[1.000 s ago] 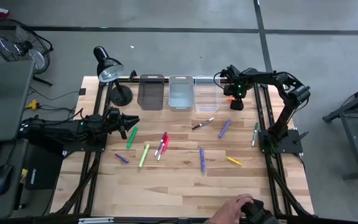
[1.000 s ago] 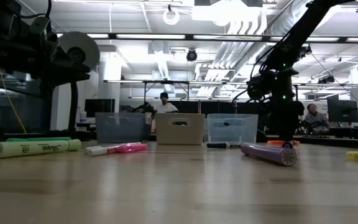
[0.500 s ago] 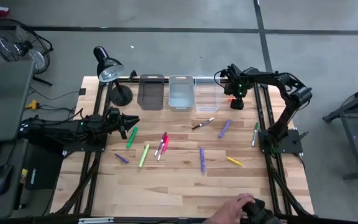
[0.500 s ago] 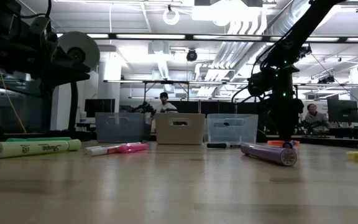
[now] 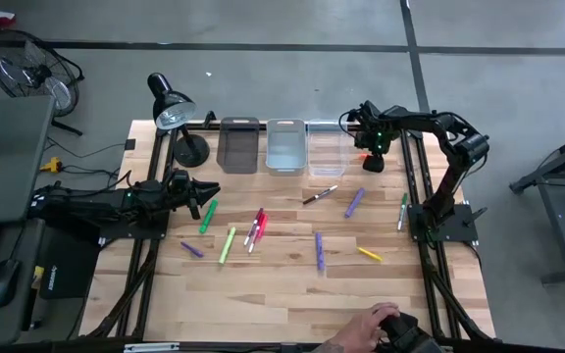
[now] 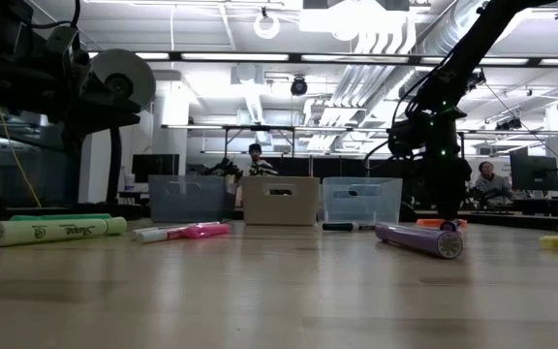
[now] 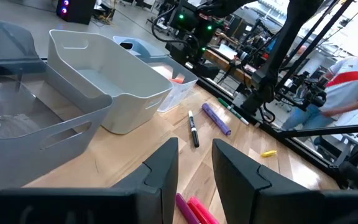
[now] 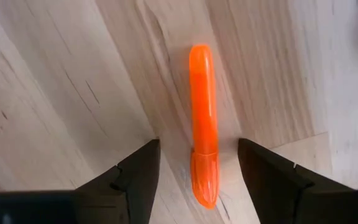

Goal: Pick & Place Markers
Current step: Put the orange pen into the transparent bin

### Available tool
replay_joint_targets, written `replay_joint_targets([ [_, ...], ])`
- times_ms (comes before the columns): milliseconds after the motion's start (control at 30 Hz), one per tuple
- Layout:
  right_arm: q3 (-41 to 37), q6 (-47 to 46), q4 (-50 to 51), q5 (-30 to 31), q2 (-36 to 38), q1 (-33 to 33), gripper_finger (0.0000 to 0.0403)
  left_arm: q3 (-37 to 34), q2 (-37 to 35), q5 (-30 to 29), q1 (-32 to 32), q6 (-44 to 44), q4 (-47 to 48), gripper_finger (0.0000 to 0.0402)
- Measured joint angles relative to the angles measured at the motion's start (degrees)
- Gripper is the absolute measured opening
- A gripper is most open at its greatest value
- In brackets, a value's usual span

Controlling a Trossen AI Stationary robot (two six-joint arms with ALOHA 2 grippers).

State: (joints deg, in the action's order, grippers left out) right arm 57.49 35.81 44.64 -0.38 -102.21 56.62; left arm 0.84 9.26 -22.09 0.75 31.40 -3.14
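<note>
Right pincer (image 8: 194,171) is hanging over the far right of the pale wooden worktop (image 5: 282,294), just right of the clear plastic bin (image 5: 326,147). Its fingers (image 8: 138,177) are standing apart, one on each side of the orange highlighter marker (image 8: 202,158), which is lying flat on the wood; no contact visible in the right wrist view, nothing clamped.

Left pincer (image 7: 194,168) is raised above the wood at the left edge of the worktop, near the black desk lamp (image 5: 173,116). Fingers are showing a narrow gap, holding nothing.

Three bins are lining the far edge: dark grey plastic bin (image 5: 239,143), light blue-grey plastic bin (image 5: 284,145), then the clear one.

Other markers are lying loose mid-worktop:
- green marker (image 5: 208,216) next to the left pincer
- lime highlighter (image 5: 227,244)
- pink and white pens in a cluster (image 5: 255,229)
- small purple marker (image 5: 192,249)
- black-and-white marker (image 5: 319,195)
- two more purple markers (image 5: 354,202) (image 5: 319,250)
- yellow marker (image 5: 369,254)
- thin green pen (image 5: 403,210) by the right arm's base

A person's hand (image 5: 361,333) is showing at the near edge.
</note>
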Motion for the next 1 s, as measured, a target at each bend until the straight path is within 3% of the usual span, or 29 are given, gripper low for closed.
replay_joint_targets([
  [833, -0.1, 3.7, -1.5, 3.3, -0.1, -0.1, 0.0039, 0.0, 0.0, 0.0, 0.0, 0.0, 0.0, 0.0097],
  [1000, 1.0, 2.6, -0.9, 2.7, -0.3, 0.0, 0.0030, 0.0, 0.0, 0.0, 0.0, 0.0, 0.0, 0.0097],
])
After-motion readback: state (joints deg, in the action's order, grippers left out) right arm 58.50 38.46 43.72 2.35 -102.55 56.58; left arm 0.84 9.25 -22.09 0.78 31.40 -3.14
